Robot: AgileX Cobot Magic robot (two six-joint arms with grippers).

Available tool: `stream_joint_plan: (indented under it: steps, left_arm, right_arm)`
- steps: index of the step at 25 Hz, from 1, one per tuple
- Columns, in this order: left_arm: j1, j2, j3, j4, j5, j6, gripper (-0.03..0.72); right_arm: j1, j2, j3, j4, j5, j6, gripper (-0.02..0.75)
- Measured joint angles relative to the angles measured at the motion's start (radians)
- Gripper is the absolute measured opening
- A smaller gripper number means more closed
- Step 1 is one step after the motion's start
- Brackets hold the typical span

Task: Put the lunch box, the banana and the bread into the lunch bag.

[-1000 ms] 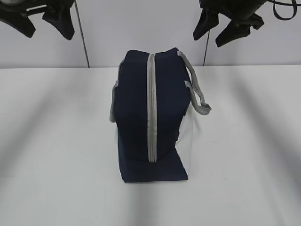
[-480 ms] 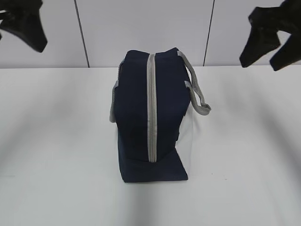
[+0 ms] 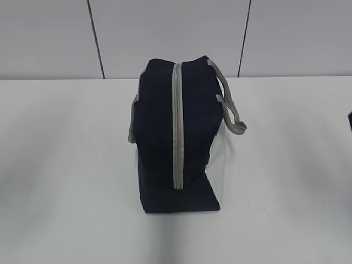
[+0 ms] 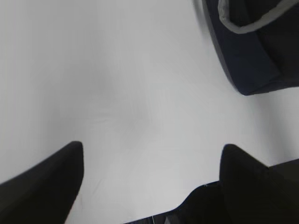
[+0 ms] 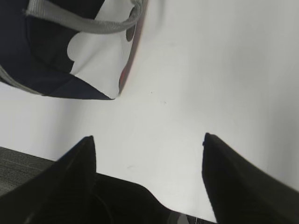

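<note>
The navy lunch bag [image 3: 165, 137] stands in the middle of the white table with its grey zipper [image 3: 176, 126] closed along the top. Its grey handle [image 3: 228, 104] hangs on the right side. The lunch box, the banana and the bread are out of view. My left gripper [image 4: 152, 149] is open over bare table, with a corner of the lunch bag [image 4: 252, 56] beyond it at the upper right. My right gripper [image 5: 147, 140] is open too, nothing between its fingers, and the lunch bag [image 5: 42, 60] lies off to its upper left. Neither gripper touches the bag.
The white table [image 3: 66, 165] stretches on both sides of the bag, backed by a grey panelled wall [image 3: 165, 33]. A small dark sliver [image 3: 350, 122] shows at the right edge of the exterior view.
Both grippers have swung outward from the top of the exterior view and left it. The bag has not moved.
</note>
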Motion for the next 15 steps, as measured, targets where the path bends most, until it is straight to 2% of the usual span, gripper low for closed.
stream_joint_plan:
  steps: [8,15]
  left_arm:
    - [0.000,-0.331,0.302,0.000,-0.014,-0.033,0.581]
    - [0.000,-0.598,0.468,0.003,-0.001,-0.061,0.573]
  right_arm:
    - [0.000,-0.360,0.239,-0.065,0.006,0.066,0.524]
    - [0.000,-0.664,0.390,-0.099,0.092,0.120,0.524]
